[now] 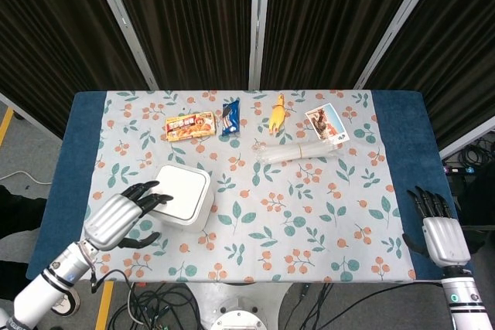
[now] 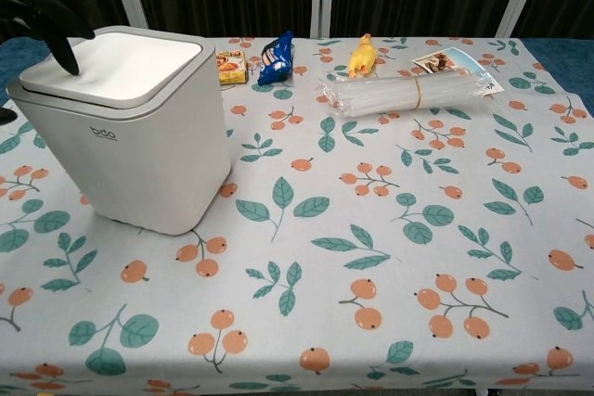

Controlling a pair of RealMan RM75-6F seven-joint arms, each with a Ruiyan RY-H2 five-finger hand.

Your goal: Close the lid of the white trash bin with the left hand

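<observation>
The white trash bin (image 1: 183,197) (image 2: 130,136) stands on the left part of the table, its flat lid (image 2: 125,57) lying down on the rim. My left hand (image 1: 124,216) (image 2: 37,16) is at the bin's left side, fingers spread, with the dark fingertips (image 1: 158,197) over the lid's left edge. It holds nothing. My right hand (image 1: 442,231) rests at the table's front right corner, fingers apart and empty; only the head view shows it.
Along the far edge lie an orange snack box (image 1: 189,125), a blue snack packet (image 1: 229,117), a yellow toy chicken (image 1: 277,112), a picture card (image 1: 325,123) and a bundle of clear straws (image 1: 300,151). The floral cloth (image 1: 309,214) covers the table.
</observation>
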